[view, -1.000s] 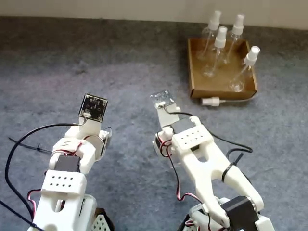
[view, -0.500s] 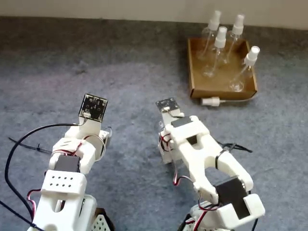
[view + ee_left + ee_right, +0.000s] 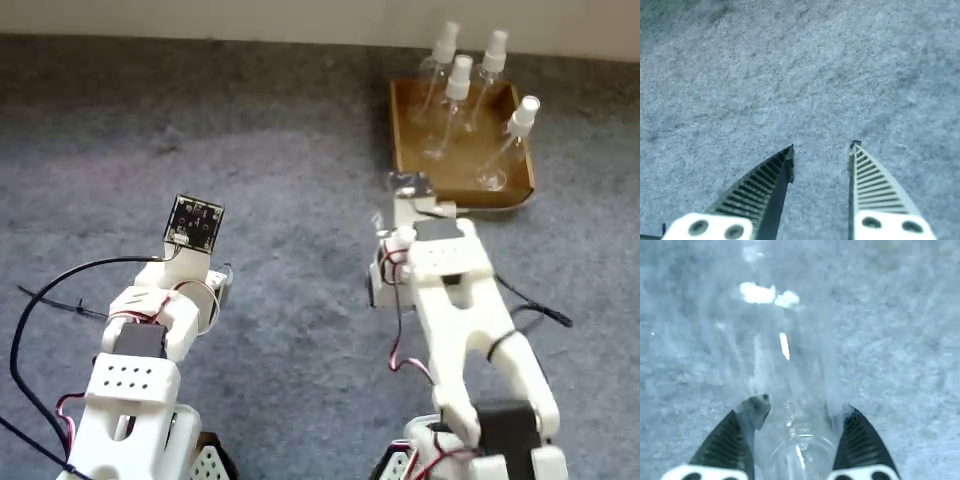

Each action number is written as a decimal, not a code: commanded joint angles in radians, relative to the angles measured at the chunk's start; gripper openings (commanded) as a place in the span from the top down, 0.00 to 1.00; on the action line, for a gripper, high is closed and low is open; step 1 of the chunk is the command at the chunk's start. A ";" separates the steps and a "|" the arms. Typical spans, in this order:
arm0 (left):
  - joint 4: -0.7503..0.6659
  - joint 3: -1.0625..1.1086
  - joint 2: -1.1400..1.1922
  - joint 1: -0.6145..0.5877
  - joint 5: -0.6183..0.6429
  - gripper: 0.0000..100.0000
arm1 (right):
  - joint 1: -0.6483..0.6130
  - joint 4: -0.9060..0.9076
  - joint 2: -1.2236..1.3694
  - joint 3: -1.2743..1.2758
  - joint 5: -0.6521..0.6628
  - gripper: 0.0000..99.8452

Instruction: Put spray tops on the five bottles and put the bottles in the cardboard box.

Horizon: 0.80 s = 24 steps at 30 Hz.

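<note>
Brown box — speckled grey carpet

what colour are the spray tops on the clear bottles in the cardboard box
White spray tops, clearest in the high view.

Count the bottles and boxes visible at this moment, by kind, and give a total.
Bottles with spray tops, in the cardboard box: 4
Clear bottle held in the right gripper: 1
Cardboard box: 1
Total: 6
</note>
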 commanded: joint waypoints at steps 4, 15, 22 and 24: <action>0.138 -0.160 0.016 0.019 -0.008 0.82 | 0.202 0.077 -0.255 -0.013 0.126 1.00; 0.175 -0.418 0.481 0.097 -0.012 0.82 | 0.440 -0.128 -0.226 0.120 0.287 1.00; 0.172 -0.432 0.490 0.102 -0.121 0.82 | 0.527 -0.257 -0.226 0.217 0.342 1.00; 0.172 -0.432 0.484 0.101 -0.121 0.82 | 0.526 -0.285 -0.226 0.246 0.344 1.00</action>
